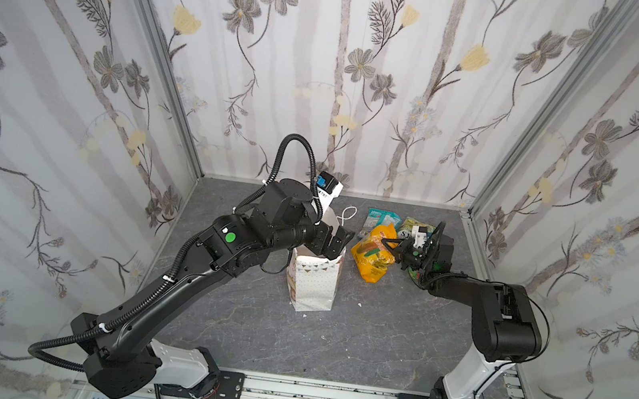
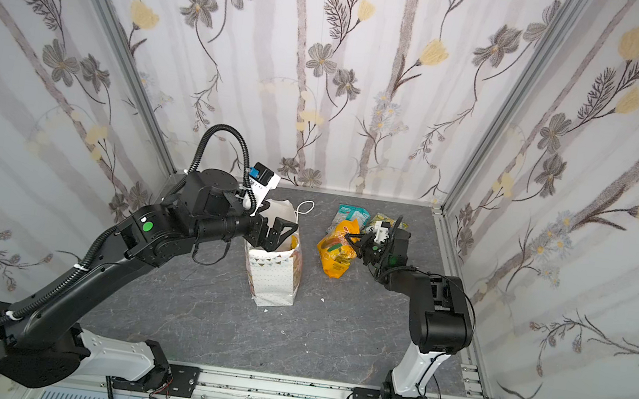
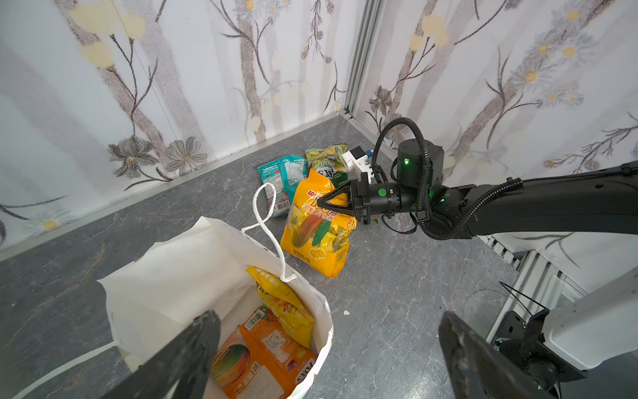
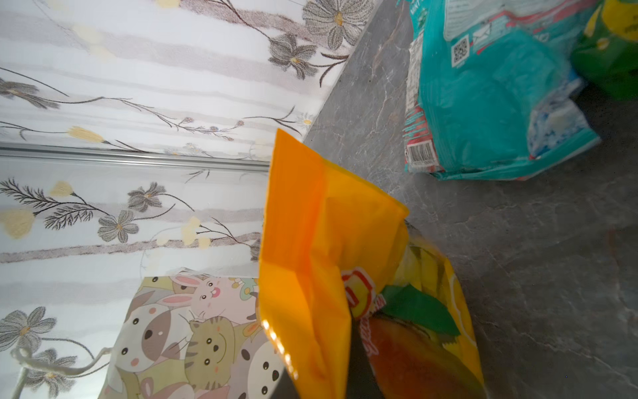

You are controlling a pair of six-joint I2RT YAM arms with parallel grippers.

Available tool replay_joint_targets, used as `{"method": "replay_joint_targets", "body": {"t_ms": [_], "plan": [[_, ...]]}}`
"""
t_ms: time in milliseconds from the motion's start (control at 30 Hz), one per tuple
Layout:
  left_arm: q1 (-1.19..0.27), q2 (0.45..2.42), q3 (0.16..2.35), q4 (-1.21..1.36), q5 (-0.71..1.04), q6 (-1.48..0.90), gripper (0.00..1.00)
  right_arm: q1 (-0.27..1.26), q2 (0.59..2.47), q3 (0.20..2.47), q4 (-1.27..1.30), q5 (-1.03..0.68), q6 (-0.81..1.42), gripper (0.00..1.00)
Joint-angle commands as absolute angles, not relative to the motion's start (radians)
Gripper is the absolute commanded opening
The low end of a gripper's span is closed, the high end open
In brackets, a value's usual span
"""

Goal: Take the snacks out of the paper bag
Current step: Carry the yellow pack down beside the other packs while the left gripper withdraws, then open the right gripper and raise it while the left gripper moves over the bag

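Paper bag [image 1: 315,279] stands upright at centre in both top views, mouth open, nothing holding it. The left wrist view shows two snacks inside it: a yellow packet [image 3: 286,311] leaning on the bag wall and an orange packet [image 3: 262,359] lying lower, lower centre of that frame. Out on the table [image 1: 330,357], just right of the bag, is the large orange-yellow packet [image 1: 373,258]. A teal packet [image 1: 382,218] and a green packet [image 1: 411,225] sit just above it in the frame. A second green one may be hidden under the right arm; I can't tell. Right gripper [image 3: 321,203] has its jaws pressed together on the upper part of the large orange-yellow packet, whose lower end rests on the table. It reads as pinching the foil. Left gripper [image 1: 335,244] hangs over the bag mouth with jaws spread wide, holding nothing. My read: you're at the pick-up of the third or fourth snack, with at least two to go. Next, you need the right jaws kept closed and the large packet lifted toward the bag. Watch the cord handle [image 3: 266,214] at the rim. The bag is light and unbraced, so it may tip when the packet goes in.
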State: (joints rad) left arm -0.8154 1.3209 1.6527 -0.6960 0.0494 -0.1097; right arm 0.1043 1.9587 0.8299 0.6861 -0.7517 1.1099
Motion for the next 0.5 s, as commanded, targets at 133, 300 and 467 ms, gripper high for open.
{"method": "replay_joint_targets", "body": {"t_ms": [133, 300, 467], "plan": [[-0.807, 1.331, 1.666, -0.699, 0.052, -0.121, 1.00, 0.109, 2.006, 0.844, 0.717, -0.749, 1.018, 0.06], [-0.803, 1.338, 1.661, -0.694, 0.054, -0.118, 1.00, 0.119, 1.992, 0.904, 0.433, -0.644, 0.798, 0.18], [-0.799, 1.347, 1.657, -0.686, 0.055, -0.118, 1.00, 0.120, 1.973, 0.920, 0.301, -0.552, 0.698, 0.33]]}}
